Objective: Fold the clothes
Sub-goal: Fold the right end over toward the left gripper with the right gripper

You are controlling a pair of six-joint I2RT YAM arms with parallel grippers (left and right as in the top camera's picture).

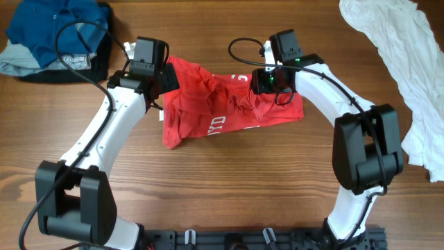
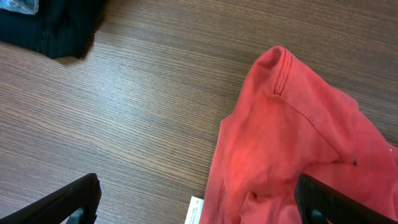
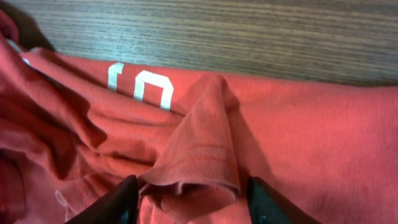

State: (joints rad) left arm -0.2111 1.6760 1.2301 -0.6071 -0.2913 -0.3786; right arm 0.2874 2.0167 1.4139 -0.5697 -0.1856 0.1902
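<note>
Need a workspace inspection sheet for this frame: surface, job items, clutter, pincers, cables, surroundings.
Surface: wooden table, no spills seen.
Job's things: red T-shirt, crumpled mid-table, white lettering showing, not yet folded.
Clutter: pile of blue, grey and black clothes at the far left corner; white garment along the right edge.
Grippers: left pincer open, straddling the shirt's edge, holding nothing; right pincer flanks a raised fold of the shirt, unclear whether clamped.
Cables: black cable loops over the pile; second cable loops beside the right wrist.
Surroundings: black base rail at the near edge; nothing else seen.
</note>
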